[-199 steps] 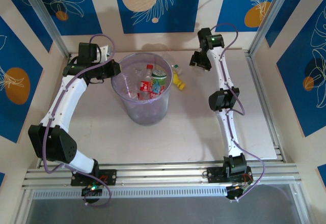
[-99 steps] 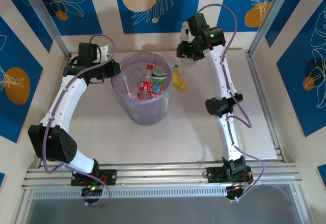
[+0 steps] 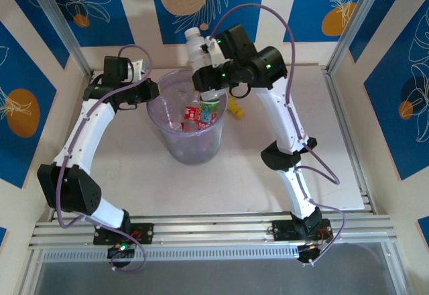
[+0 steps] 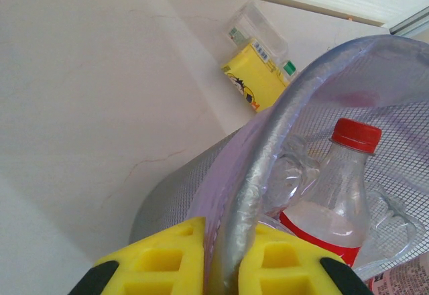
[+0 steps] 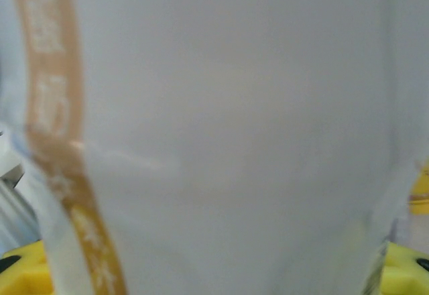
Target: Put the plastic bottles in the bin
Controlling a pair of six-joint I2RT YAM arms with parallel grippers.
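Blue wall panels printed with white leaves and orange discs close in a pale table (image 3: 134, 174). Seen from overhead, a round translucent pale-purple plastic bin (image 3: 194, 153) stands toward the table's far edge, about midway across. The right hand (image 3: 205, 67) pinches a white plastic bottle (image 3: 196, 45) and holds it off the table, over the bin's far rim. The right wrist view adds the bottle's plain white side close up, with a tan printed stripe down its left and yellow fingers (image 5: 17, 271) at both lower corners.

The left hand (image 3: 149, 94) is pressed together on the bin's left rim. Its wrist view shows a yellow pad on either side of the wall.

Inside the bin, a clear red-capped bottle with a red label (image 4: 338, 188) stands upright among crumpled clear ones, and overhead a green-labelled bottle (image 3: 210, 104) shows beside it. Outside, a yellow bottle (image 3: 234, 109) lies on the table just beside the bin's right side. The left wrist view also shows a small clear bottle (image 4: 258, 30) just beyond it.
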